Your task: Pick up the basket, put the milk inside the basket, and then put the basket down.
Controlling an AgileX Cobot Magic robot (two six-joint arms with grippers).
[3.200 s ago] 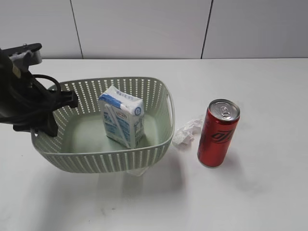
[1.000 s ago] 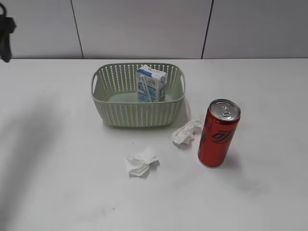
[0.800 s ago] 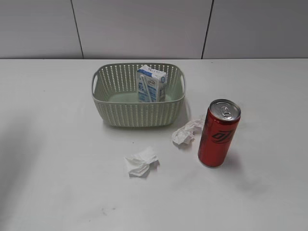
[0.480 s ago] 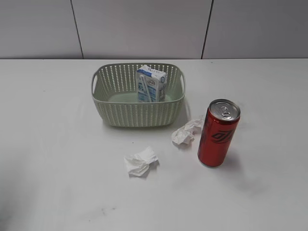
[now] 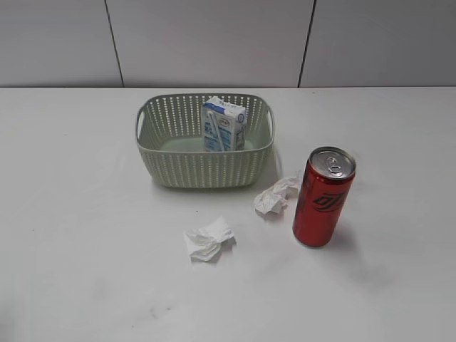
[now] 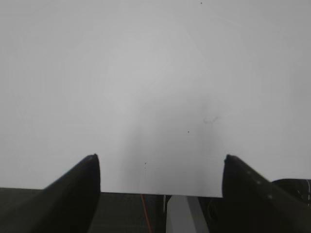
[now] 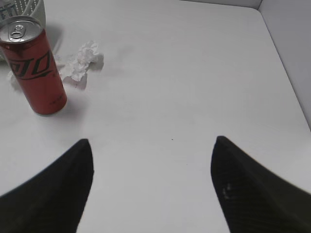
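The pale green basket (image 5: 178, 167) stands on the white table at the centre back in the exterior view. The white and blue milk carton (image 5: 224, 125) stands upright inside it, toward its right end. Neither arm shows in the exterior view. In the left wrist view my left gripper (image 6: 160, 158) is open and empty over bare table by the table's edge. In the right wrist view my right gripper (image 7: 151, 141) is open and empty over bare table, with a corner of the basket (image 7: 24, 7) at the top left.
A tall red can (image 5: 323, 197) stands right of the basket; it also shows in the right wrist view (image 7: 34, 65). Two crumpled white tissues lie on the table, one (image 5: 276, 195) beside the can and one (image 5: 208, 241) in front of the basket.
The basket, held up at the left by my left gripper earlier, now rests on the table. The left arm has since left the exterior view at the left.
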